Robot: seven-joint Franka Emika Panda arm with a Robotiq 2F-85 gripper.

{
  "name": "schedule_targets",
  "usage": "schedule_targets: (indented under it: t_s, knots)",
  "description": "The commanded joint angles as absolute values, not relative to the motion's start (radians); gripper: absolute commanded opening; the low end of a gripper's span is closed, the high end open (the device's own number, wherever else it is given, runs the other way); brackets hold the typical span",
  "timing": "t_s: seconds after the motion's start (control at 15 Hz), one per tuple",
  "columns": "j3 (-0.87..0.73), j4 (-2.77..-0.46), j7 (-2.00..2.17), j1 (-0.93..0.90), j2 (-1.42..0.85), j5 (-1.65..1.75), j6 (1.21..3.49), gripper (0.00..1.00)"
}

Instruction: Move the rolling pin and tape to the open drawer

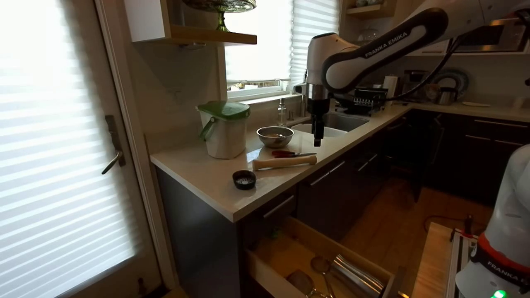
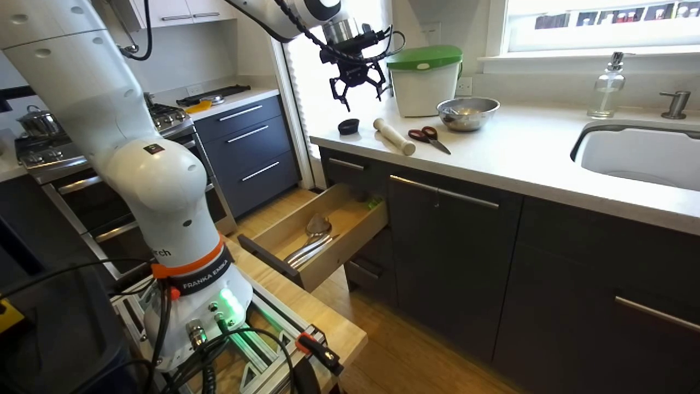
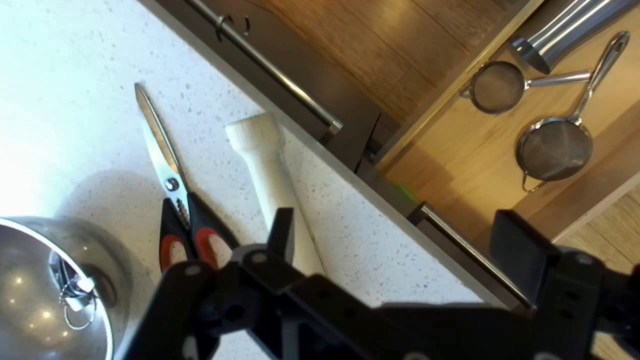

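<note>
The end effector (image 2: 362, 103) is spread wide and held above the counter (image 2: 525, 148), clear of the rolling pin (image 2: 395, 137), which is flanked by red-and-black scissors (image 3: 171, 184) and the black tape roll (image 2: 348, 128); two mesh strainers (image 3: 555, 149) are seen in the open drawer (image 2: 344, 249).

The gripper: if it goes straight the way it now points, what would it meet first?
Pointing down, the gripper would probably meet the countertop's front edge first, near the rolling pin. Depth is unclear; it might just pass that edge into the open drawer.
</note>
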State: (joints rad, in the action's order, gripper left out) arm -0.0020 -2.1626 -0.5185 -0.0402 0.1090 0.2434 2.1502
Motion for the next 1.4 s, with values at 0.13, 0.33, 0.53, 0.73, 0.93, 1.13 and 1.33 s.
schedule_targets:
  t_s: [0.13, 0.33, 0.53, 0.73, 0.93, 1.13, 1.33]
  knots:
    - [0.006, -2.075, -0.601, -0.04, -0.023, 0.186, 2.223, 1.0]
    - [0.014, -2.045, -0.602, -0.032, -0.083, 0.138, 2.272, 1.0]
    - [0.019, -2.059, -0.575, -0.03, -0.069, 0.163, 2.263, 1.0]
    - [0.02, -2.046, -0.575, -0.029, -0.081, 0.159, 2.264, 1.0]
    - [0.022, -2.03, -0.627, -0.021, -0.098, 0.105, 2.273, 1.0]
    - [0.021, -2.007, -0.692, -0.009, -0.131, 0.06, 2.306, 1.0]
    - [0.023, -1.973, -0.771, 0.005, -0.171, 0.029, 2.323, 1.0]
